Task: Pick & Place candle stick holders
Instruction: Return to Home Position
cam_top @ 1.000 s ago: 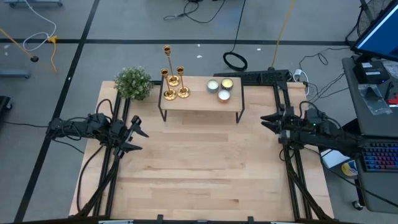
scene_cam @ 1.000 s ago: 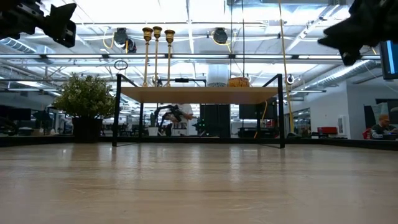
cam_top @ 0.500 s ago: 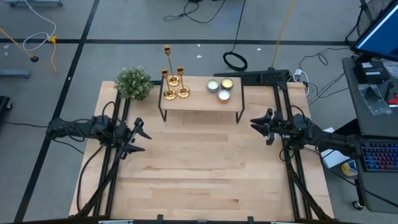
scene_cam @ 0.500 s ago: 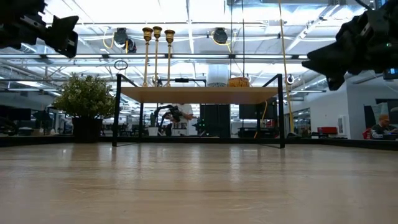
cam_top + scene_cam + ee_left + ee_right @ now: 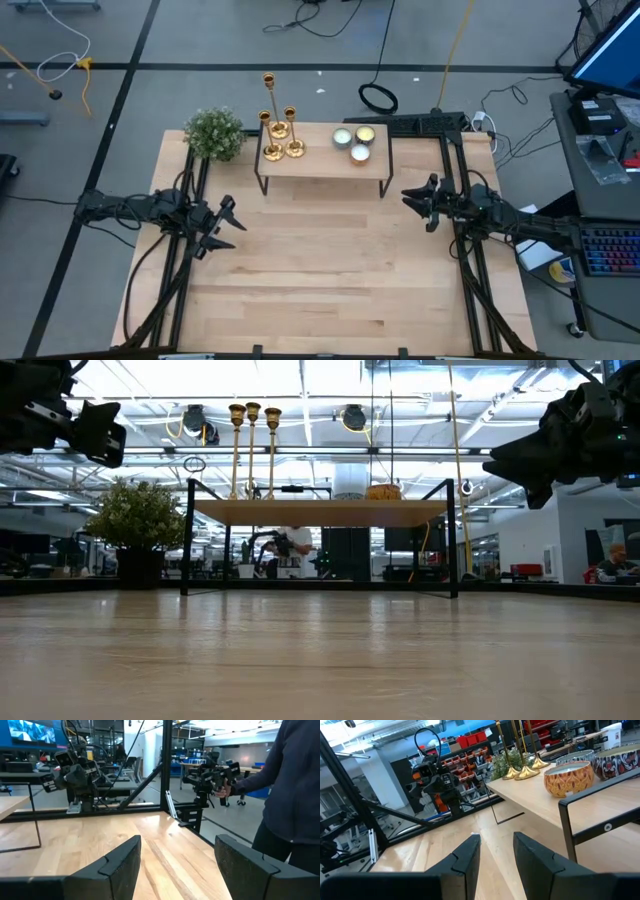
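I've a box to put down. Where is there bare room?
The light wooden tabletop is bare between the left gripper and right gripper, before the black-framed wooden shelf. The shelf's middle is free. Crowded: three brass candlestick holders at its left end, three squat jar candles at its right, a green potted plant beside it.

**Shelf, candles and a plant at the table's far edge**

A small wooden shelf (image 5: 322, 165) on black metal legs stands at the far middle of the light wood table (image 5: 320, 280). Three round candles (image 5: 360, 153) sit close together on its right half. A bushy potted plant (image 5: 214, 133) stands just beside the shelf's left end. A coiled black cable (image 5: 378, 98) lies on the floor beyond. A person in dark clothing (image 5: 292, 795) stands beside the table.
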